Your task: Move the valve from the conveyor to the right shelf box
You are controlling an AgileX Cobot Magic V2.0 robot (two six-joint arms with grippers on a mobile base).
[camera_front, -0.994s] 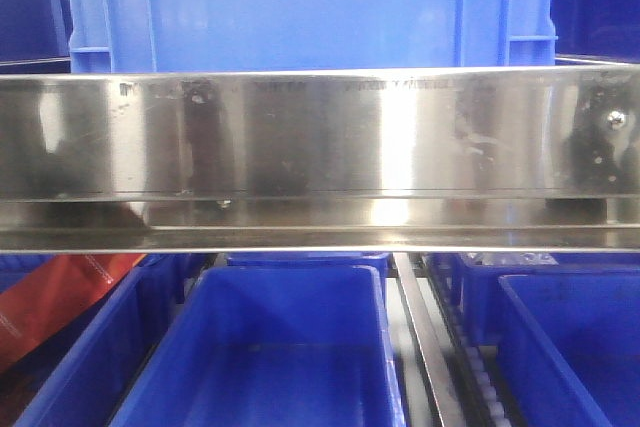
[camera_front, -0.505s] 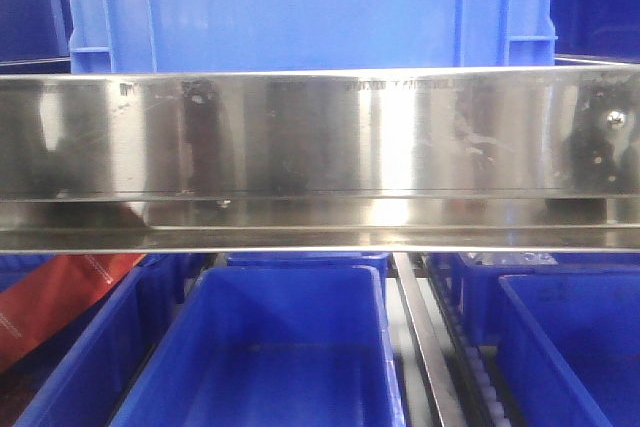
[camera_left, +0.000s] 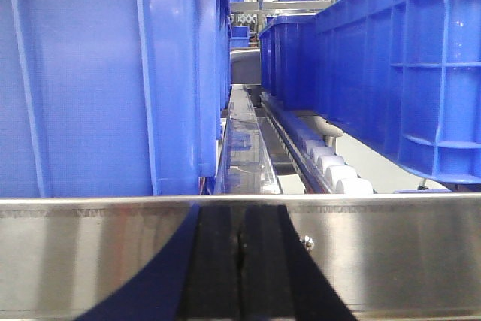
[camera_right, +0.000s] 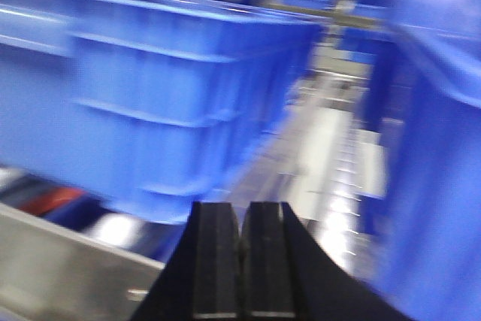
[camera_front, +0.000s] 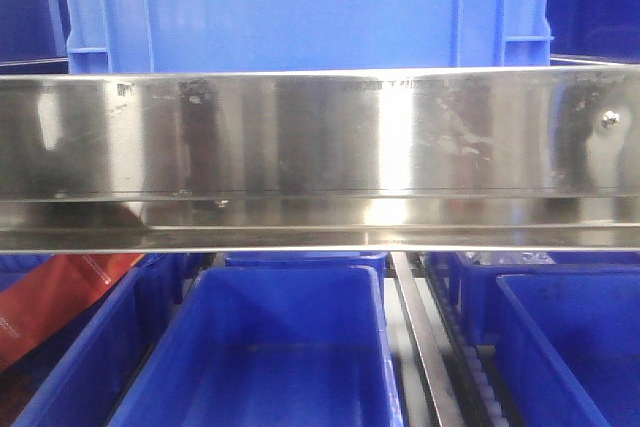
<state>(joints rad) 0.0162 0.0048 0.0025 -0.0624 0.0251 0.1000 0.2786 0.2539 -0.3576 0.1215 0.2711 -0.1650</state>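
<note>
— So, where the valve and the conveyor?
— Nowhere in any of the three views. Only shelving and blue bins on show.

— Front view?
— Filled across the middle by a shiny steel rail (camera_front: 320, 132), scratched, with a screw (camera_front: 610, 119) near its right end. Above and behind it, a pale blue crate (camera_front: 300, 7). Below the rail, three darker bins: a middle bin (camera_front: 275, 347), open and showing bare floor, a right bin (camera_front: 575, 347) cut by the frame edge, and a left bin (camera_front: 75, 357) beside something red (camera_front: 50, 302) at the far left. Between middle and right bins, a steel divider (camera_front: 425, 347) running away from the camera.

— Left gripper?
— Left gripper (camera_left: 241, 249) low in its wrist view, black fingers (camera_left: 214, 261) pressed together with only a thin seam between, nothing held. Just past the tips, a steel lip (camera_left: 391, 253) with a small screw (camera_left: 307, 243). Beyond that, a tall blue crate (camera_left: 105, 73) on the left, a row of blue crates (camera_left: 391, 65) on the right over white rollers (camera_left: 338, 171), and a narrow steel channel (camera_left: 244, 140) between them running to the far shelves.

— And the right?
— Right gripper (camera_right: 241, 249) likewise closed, fingers (camera_right: 216, 261) touching, empty. Rest of that view badly blurred: a big blue crate (camera_right: 165, 88) to the left, more blue at the right edge, a bright steel surface (camera_right: 331, 163) between, a steel edge (camera_right: 52, 261) near left.
</note>
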